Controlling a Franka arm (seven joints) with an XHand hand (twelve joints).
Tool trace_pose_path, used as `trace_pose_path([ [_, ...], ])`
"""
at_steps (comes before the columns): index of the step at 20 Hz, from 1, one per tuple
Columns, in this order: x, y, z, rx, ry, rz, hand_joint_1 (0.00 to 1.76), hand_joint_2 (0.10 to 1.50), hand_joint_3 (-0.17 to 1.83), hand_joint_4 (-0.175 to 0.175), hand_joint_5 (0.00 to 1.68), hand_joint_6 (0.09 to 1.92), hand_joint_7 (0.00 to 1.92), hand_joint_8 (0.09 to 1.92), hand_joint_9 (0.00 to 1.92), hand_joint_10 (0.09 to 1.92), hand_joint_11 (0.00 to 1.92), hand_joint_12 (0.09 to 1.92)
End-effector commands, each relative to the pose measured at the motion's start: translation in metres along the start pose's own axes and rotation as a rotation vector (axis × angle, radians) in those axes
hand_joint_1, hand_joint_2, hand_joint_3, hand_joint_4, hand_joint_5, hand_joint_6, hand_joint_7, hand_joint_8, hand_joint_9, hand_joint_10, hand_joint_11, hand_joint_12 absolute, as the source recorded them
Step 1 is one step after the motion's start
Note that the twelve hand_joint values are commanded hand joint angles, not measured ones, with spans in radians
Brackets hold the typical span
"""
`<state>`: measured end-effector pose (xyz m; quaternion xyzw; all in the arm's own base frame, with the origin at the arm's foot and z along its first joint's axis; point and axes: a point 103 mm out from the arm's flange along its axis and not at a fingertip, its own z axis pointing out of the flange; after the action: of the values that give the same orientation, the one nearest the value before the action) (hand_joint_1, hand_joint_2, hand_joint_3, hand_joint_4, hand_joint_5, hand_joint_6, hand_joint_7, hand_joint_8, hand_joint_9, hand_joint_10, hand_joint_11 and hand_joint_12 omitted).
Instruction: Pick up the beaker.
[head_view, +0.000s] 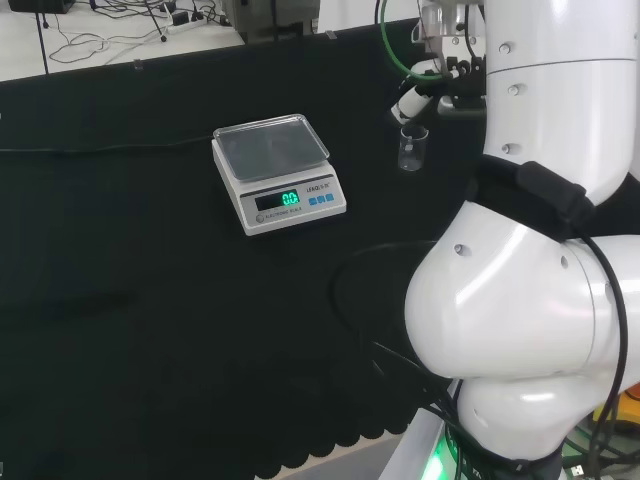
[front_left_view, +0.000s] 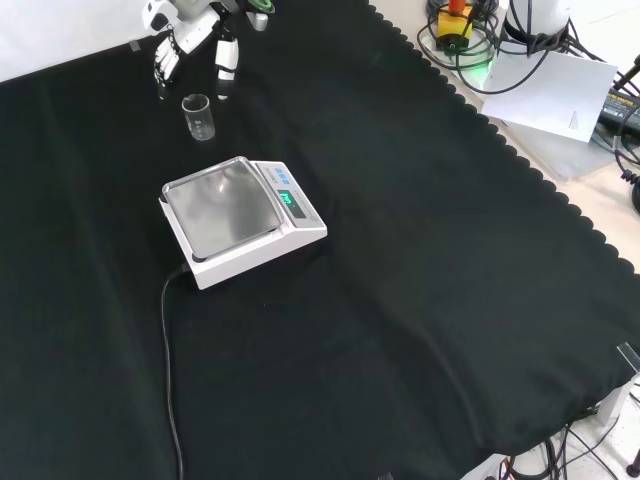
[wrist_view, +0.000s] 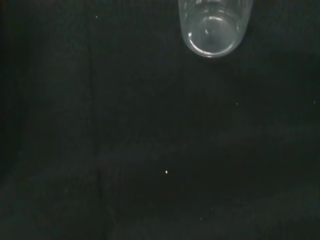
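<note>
beaker (front_left_view: 198, 116) clear | scale (front_left_view: 240, 219) white, green digits, blue buttons | cloth (front_left_view: 400, 300) black

Clear beaker (head_view: 412, 148) upright on black cloth (head_view: 150, 300), just below white fingers (head_view: 412, 100) of hand (head_view: 425, 85), apart. Scale (head_view: 277, 171) well left of fingers.

Clear, glossy beaker (front_left_view: 198, 116) on matt black cloth (front_left_view: 400, 300); the scale (front_left_view: 240, 220) has a shiny metal pan.

Beaker (wrist_view: 215, 27) rim beyond frame edge
</note>
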<state>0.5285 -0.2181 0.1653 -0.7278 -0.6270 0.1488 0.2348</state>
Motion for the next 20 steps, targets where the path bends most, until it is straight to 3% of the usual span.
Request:
trace_pose_path([
  [1,-0.015,0.012,0.009,-0.008,0.040,0.009,0.56,0.96,-0.13,-0.043,0.39,0.09,0.17,0.61,0.01,0.87,0.00,0.76],
  [20,-0.017,0.050,0.034,0.062,0.026,0.024,0.60,0.97,-0.13,-0.045,0.43,0.09,0.21,0.64,0.08,0.89,0.00,1.01],
])
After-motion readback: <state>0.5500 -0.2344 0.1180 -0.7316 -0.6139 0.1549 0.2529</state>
